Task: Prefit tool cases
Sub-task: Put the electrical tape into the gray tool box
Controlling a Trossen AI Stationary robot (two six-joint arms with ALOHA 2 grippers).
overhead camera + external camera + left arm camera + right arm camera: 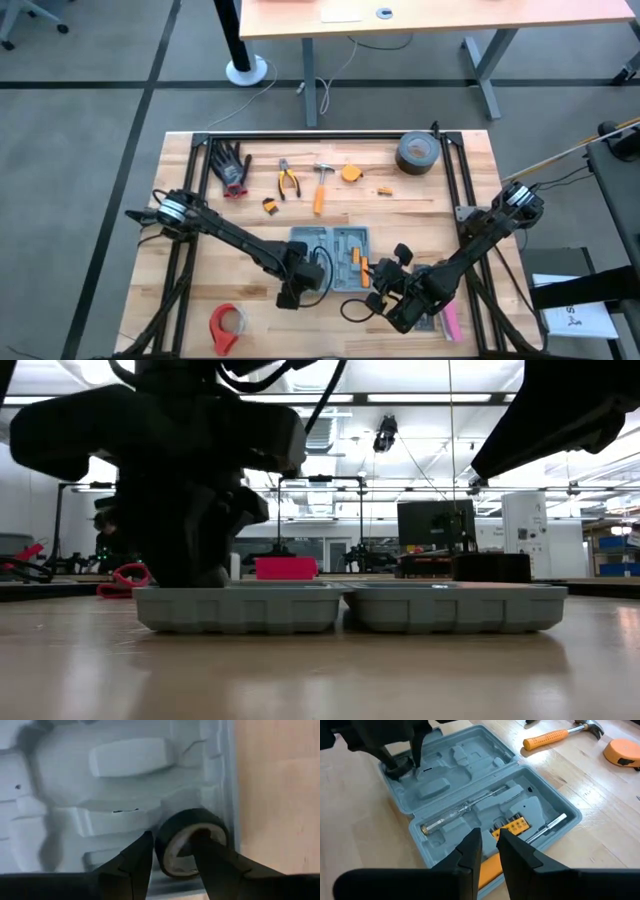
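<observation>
The blue-grey tool case (330, 255) lies open and flat on the wooden table, both halves side by side (345, 610). Its right half holds a screwdriver (465, 810) and an orange bit holder (512, 826). A small black tape roll (192, 845) lies in a corner recess of the left half (100, 785). My left gripper (292, 293) points down at the roll, open, its fingers (172, 837) astride the roll's wall. My right gripper (380, 280) hovers slanting over the case's near right corner, its fingers (490, 840) a narrow gap apart. An orange tool (489, 867) shows through that gap. My left gripper comes from above with one finger (207, 855) in the roll's hole and the other (137, 862) outside its wall (162, 847). Cream inner wall shows beside the inner finger. I cannot tell whether the outer finger touches. The roll rests in the case's corner recess. My right gripper does not touch the orange tool.
Behind the case lie a hammer (321, 185), pliers (288, 182), an orange tape measure (351, 172), a grey duct tape roll (415, 153) and black-red gloves (230, 168). A red tape dispenser (227, 328) sits near left, a pink bar (450, 322) near right.
</observation>
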